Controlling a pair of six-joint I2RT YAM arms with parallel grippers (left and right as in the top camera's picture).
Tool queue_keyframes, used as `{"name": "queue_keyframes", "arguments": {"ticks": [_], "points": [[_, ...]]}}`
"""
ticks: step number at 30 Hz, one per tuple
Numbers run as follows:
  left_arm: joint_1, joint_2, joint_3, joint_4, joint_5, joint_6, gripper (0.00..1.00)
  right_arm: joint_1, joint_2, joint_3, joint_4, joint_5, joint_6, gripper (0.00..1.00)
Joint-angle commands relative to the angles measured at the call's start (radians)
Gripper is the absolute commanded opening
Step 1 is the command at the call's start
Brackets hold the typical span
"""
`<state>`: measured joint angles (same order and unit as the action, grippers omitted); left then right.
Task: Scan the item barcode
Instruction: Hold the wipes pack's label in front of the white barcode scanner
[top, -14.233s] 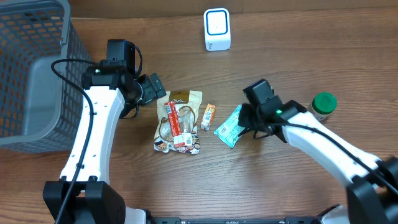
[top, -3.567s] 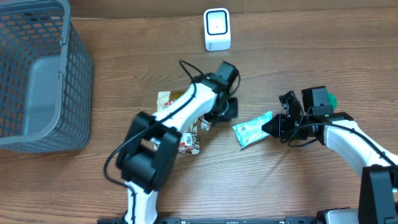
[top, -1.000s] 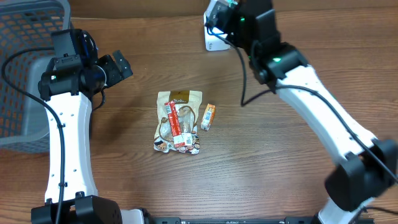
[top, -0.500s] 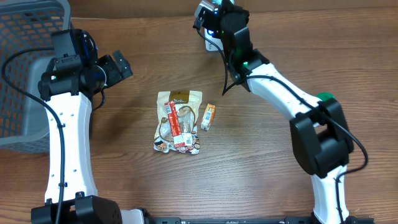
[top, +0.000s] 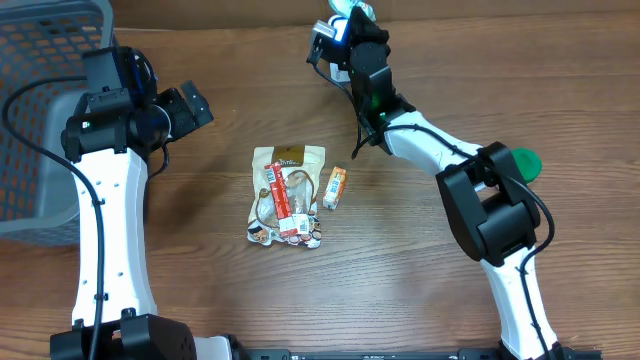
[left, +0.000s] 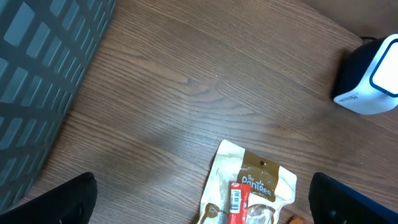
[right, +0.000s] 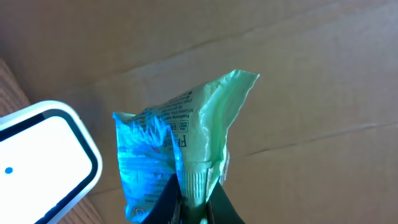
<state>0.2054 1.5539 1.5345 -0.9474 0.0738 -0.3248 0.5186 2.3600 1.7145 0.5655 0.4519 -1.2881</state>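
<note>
Two claws checked: my right claw (right: 194, 202) is clenched on the green packet (right: 180, 134), held in the air just beside the white scanner (right: 43, 155); my left claw (top: 188, 106) stands released over the counter (top: 400, 290)

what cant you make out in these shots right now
Barcode on the green packet: right wrist view, print crumpled and blurred; none readable.
The scanner: cut by the left edge there; overhead, the right arm covers it.
The green lid: overhead, partly behind that arm; what it caps is hidden.
The snack pouch: left wrist view, bottom edge cuts it.
</note>
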Motion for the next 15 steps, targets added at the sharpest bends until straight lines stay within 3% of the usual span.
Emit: {"name": "queue_keyframes", "arguments": {"ticks": [1, 15], "points": [[0.004, -0.023, 0.012, 0.002, -0.003, 0.014, 1.00, 0.005, 0.024, 0.021, 0.019, -0.013, -0.026, 0.03], [0.004, -0.023, 0.012, 0.002, -0.003, 0.015, 1.00, 0.013, 0.029, 0.020, -0.173, -0.023, -0.016, 0.03]]}}
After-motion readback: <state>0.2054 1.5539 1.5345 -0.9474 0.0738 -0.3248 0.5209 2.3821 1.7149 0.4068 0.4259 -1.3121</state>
